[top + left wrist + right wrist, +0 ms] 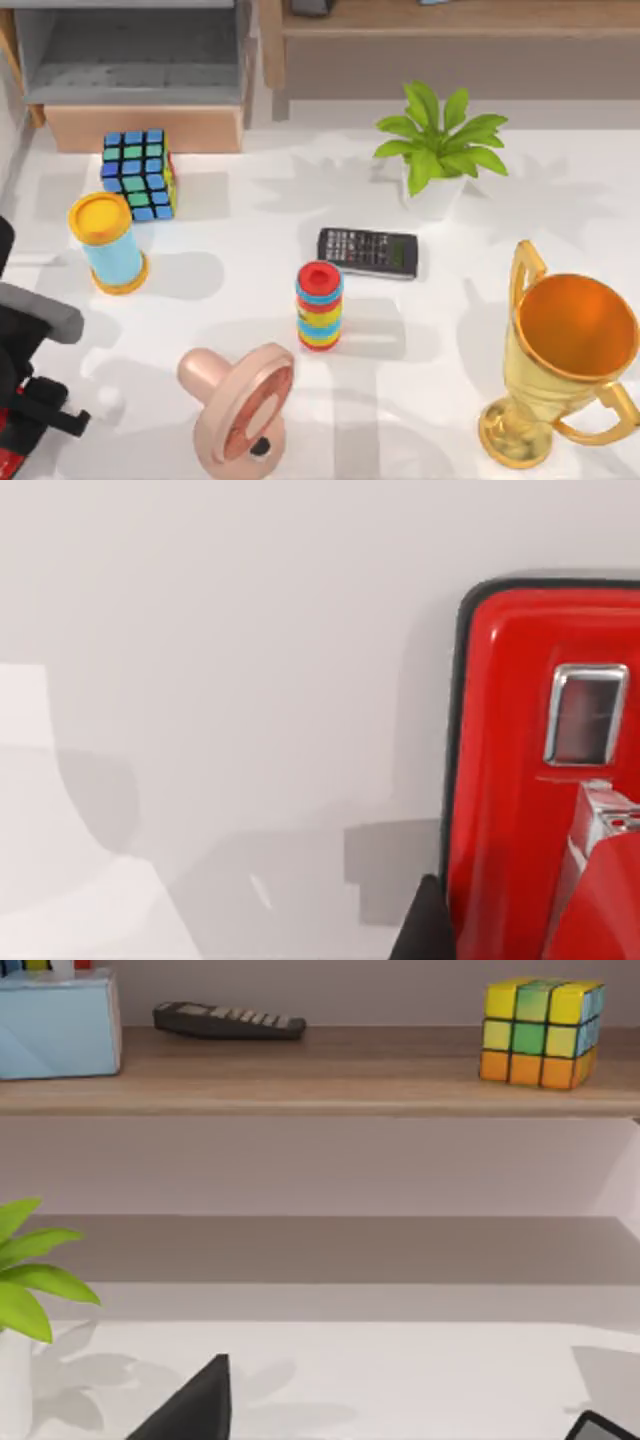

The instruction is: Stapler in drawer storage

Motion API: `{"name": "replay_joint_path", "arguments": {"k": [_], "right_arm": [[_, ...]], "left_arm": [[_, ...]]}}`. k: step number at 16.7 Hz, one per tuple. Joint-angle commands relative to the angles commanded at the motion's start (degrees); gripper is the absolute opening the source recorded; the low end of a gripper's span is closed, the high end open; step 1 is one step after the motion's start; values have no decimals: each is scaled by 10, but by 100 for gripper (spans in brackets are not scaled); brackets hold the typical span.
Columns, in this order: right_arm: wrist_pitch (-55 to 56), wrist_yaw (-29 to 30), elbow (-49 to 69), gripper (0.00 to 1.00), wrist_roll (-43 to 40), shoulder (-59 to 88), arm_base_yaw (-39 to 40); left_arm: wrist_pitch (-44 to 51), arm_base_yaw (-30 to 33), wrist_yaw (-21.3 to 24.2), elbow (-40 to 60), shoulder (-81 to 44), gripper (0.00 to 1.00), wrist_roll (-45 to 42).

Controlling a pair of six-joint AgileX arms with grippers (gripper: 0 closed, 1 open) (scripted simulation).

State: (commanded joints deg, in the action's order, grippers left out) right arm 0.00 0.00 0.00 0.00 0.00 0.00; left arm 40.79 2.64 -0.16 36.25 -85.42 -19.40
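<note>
The glossy red stapler (520,780) lies on the white table, seen close up in the left wrist view with a metal window in its top. My left gripper (15,450) hangs low at the table's front left corner, right over the stapler, and a sliver of red (8,466) shows beneath it. The drawer (145,128) stands pulled out at the back left, with a grey inside and a tan front panel. My right gripper (400,1415) is open and holds nothing, facing the shelf at the back.
A colour cube (140,175) and a yellow-lidded blue cylinder (108,243) stand between the left arm and the drawer. A striped ring stack (320,305), black calculator (367,252), pink fan-like object (240,405), potted plant (438,150) and gold trophy (565,355) lie further right.
</note>
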Motion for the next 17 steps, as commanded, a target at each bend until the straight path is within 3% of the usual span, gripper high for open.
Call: {"name": "replay_joint_path", "arguments": {"k": [2, 3, 12, 17], "right_arm": [[0, 0, 0, 100, 0, 0, 0], [0, 0, 0, 100, 0, 0, 0], [0, 0, 0, 100, 0, 0, 0], [0, 0, 0, 100, 0, 0, 0]], "left_arm": [[0, 0, 0, 0, 0, 2, 0], [0, 0, 0, 0, 0, 0, 0], [2, 0, 0, 2, 2, 0, 0], [51, 1, 0, 26, 26, 0, 0]]}}
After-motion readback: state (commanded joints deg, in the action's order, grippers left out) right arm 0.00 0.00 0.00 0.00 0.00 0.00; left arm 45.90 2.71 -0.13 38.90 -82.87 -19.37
